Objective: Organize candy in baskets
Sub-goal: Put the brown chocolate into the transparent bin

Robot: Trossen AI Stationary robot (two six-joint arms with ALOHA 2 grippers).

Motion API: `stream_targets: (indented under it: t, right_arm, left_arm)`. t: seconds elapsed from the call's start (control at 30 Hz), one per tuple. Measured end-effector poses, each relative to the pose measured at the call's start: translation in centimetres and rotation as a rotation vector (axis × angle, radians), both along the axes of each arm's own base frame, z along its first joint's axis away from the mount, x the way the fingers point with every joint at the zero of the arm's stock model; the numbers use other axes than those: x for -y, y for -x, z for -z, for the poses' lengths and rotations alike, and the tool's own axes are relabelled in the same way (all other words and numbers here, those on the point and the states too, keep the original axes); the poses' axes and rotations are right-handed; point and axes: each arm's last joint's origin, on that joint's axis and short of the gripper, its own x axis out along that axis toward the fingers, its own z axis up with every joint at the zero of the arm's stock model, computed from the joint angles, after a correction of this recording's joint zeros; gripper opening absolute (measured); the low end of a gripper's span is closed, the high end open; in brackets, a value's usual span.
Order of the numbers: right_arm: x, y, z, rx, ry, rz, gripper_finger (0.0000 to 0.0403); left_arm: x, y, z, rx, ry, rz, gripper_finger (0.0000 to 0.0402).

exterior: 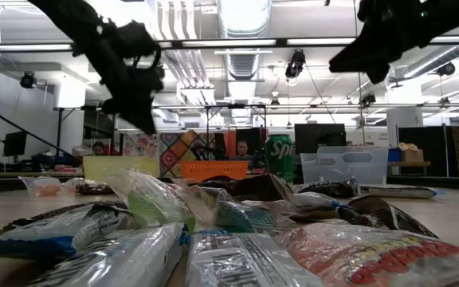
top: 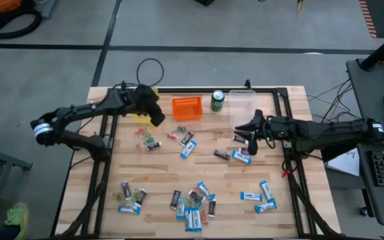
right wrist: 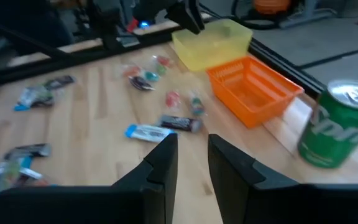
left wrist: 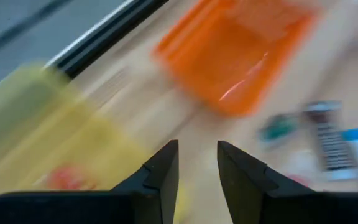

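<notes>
While candy lies scattered on counter well beyond both jaws: pieces light, crinkly, slippery; pinch across wrapper middle. Left gripper beside yellow basket, right gripper near clear basket; both slightly parted, empty.

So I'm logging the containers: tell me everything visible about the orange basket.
The orange basket is a small rectangular bin of orange plastic with slotted, grid-like walls. It stands upright and open-topped, looks empty, and sits near the table's far edge between the yellow basket and the green soda can, with nothing touching it.
</notes>
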Motion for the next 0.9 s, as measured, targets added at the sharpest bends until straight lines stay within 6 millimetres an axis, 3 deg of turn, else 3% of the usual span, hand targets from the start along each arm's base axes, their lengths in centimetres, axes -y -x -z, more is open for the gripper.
stream_targets:
  t: [0.23, 0.47, 0.67, 0.9]
  right_arm:
    - [-0.4, -0.4, -0.7, 0.024, -0.053, -0.045, 0.0068]
    - [-0.7, -2.7, 0.0, -0.073, -0.07, -0.051, 0.0068]
    - [-0.7, -5.2, 0.5, -0.229, -0.092, -0.039, 0.0068]
    - [-1.2, -7.9, 0.9, -0.405, -0.102, -0.042, 0.0068]
  left_arm:
    - [7.1, -2.1, -1.6, 0.25, -0.099, 0.309, 0.0078]
    - [12.0, -2.0, -0.6, 0.419, -0.173, 0.544, 0.0076]
    - [14.0, -1.5, 0.1, 0.521, -0.195, 0.629, 0.0076]
    - [14.3, -1.5, 0.0, 0.513, -0.152, 0.615, 0.0076]
